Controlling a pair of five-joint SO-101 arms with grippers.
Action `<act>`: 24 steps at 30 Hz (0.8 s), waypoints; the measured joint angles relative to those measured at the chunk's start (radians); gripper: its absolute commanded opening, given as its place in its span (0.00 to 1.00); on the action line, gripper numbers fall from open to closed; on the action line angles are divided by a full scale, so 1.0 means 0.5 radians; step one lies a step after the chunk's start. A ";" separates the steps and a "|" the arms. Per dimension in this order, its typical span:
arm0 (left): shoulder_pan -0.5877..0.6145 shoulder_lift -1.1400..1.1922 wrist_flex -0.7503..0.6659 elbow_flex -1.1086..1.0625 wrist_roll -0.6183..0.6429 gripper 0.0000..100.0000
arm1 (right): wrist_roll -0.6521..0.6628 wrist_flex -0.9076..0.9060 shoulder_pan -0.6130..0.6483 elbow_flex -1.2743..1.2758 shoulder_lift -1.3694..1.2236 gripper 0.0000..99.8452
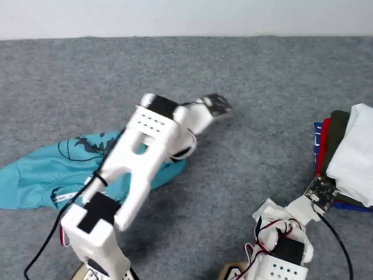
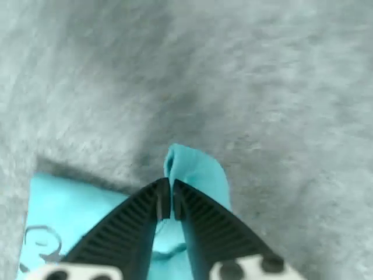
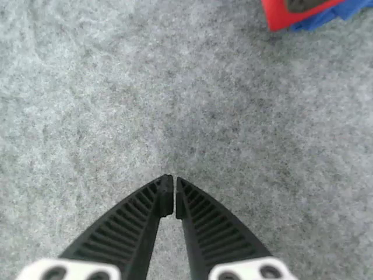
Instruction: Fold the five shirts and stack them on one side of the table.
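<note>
A crumpled teal shirt [image 1: 41,175] with a dark printed drawing on it is lying on the left half of the grey felt-covered desk [image 1: 262,87], spreading from the left edge toward the middle. The white left arm [image 1: 140,157] is stretching over it from the near edge. In the left wrist view the black ribbed left claw [image 2: 165,198] is pressing its two fingers together on a fold of the teal shirt [image 2: 198,172], and a small peak of the cloth is sticking out just past the tips, with bare grey felt beyond.

At the right edge of the desk a stack of folded shirts [image 1: 344,157] is sitting. A white shirt [image 1: 355,151] is lying on top, and the edges of a dark olive shirt [image 1: 337,140], a red shirt [image 1: 322,146] and a blue shirt [image 1: 316,131] are showing beside it.

The right arm [image 1: 280,233] is sitting at the near right, just beside the stack. Its black right claw [image 3: 169,198] is hanging over bare grey felt with its fingers together and nothing between them, and the corner of the red shirt [image 3: 280,17] and the blue shirt [image 3: 326,20] is showing farther off
</note>
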State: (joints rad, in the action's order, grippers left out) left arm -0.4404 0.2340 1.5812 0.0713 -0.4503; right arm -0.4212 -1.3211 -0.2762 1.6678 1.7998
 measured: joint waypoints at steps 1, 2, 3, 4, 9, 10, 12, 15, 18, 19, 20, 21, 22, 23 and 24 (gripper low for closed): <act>-0.064 -0.015 0.021 0.000 -0.003 0.01 | 0.000 0.000 0.000 0.000 0.000 0.01; -0.135 -0.025 0.040 0.000 -0.006 0.01 | 0.000 0.000 0.000 0.000 0.000 0.01; -0.203 -0.028 0.055 0.000 -0.006 0.01 | 0.000 0.000 0.000 0.000 0.000 0.01; -0.264 -0.028 0.064 0.000 -0.006 0.01 | 0.000 0.000 0.000 0.000 0.000 0.01; -0.476 -0.028 0.046 -0.028 -0.080 0.03 | 0.000 0.000 0.000 0.000 0.000 0.01; -0.488 -0.028 0.018 -0.055 -0.098 0.05 | 0.000 0.000 0.000 0.000 0.000 0.01; -0.500 -0.028 -0.037 -0.107 -0.120 0.11 | 0.000 0.000 0.000 0.000 0.000 0.01; -0.506 -0.034 -0.046 -0.107 -0.123 0.17 | 0.000 0.000 0.000 0.000 0.000 0.01; -0.497 -0.061 -0.028 -0.107 -0.037 0.17 | 0.000 0.000 0.000 0.000 0.000 0.01; -0.494 -0.083 -0.012 -0.107 -0.021 0.17 | 0.000 0.000 0.000 0.000 0.000 0.01; -0.494 -0.107 0.015 -0.104 -0.012 0.17 | 0.000 0.000 0.000 0.000 0.000 0.01; -0.494 -0.138 0.046 -0.104 -0.009 0.17 | 0.000 0.000 0.000 0.000 0.000 0.01; -0.494 -0.169 0.071 -0.104 -0.006 0.17 | 0.000 0.000 0.000 0.000 0.000 0.01; -0.494 -0.199 0.080 -0.104 0.000 0.17 | 0.000 0.000 0.000 0.000 0.000 0.01; -0.494 -0.224 0.098 -0.104 0.009 0.17 | 0.000 0.000 0.000 0.000 0.000 0.01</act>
State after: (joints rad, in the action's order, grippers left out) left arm -0.6874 0.1220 1.6303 0.0192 -0.4457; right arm -0.4212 -1.3211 -0.2762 1.6678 1.7998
